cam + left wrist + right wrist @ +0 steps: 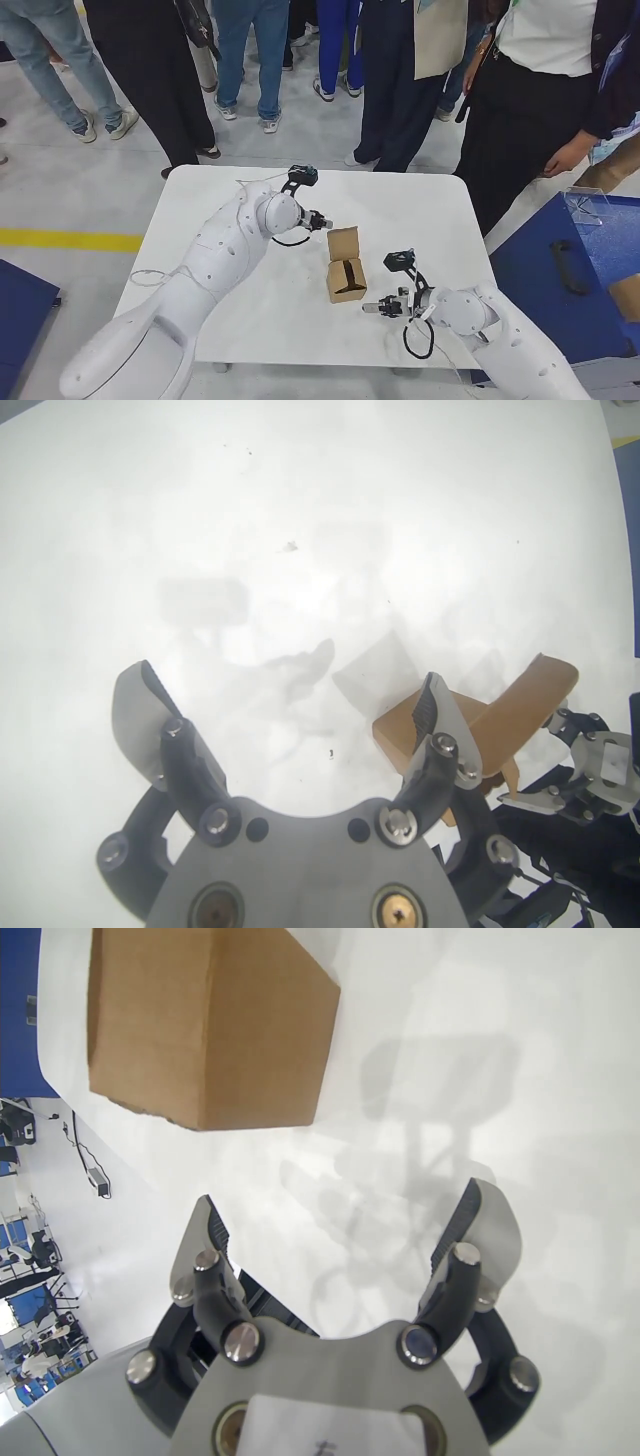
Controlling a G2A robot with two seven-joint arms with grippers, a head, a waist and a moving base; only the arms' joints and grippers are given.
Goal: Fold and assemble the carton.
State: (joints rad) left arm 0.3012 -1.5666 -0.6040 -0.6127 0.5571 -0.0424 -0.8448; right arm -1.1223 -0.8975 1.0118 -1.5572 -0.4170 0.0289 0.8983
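Observation:
A small brown carton (346, 265) stands near the middle of the white table (230, 300), one flap raised at its far side and a dark opening on its near half. My left gripper (326, 224) hovers just to the far left of the carton, open and holding nothing. In the left wrist view the carton (520, 710) sits beyond one of the fingers (435, 715). My right gripper (372, 308) rests low by the carton's near right corner, open with nothing between its fingers. The right wrist view shows the carton's closed side (210, 1028) ahead of the right gripper (345, 1223).
Several people stand around the table's far and right sides. A blue surface (580, 270) with a black handle lies to the right of the table. Bare tabletop stretches left and in front of the carton.

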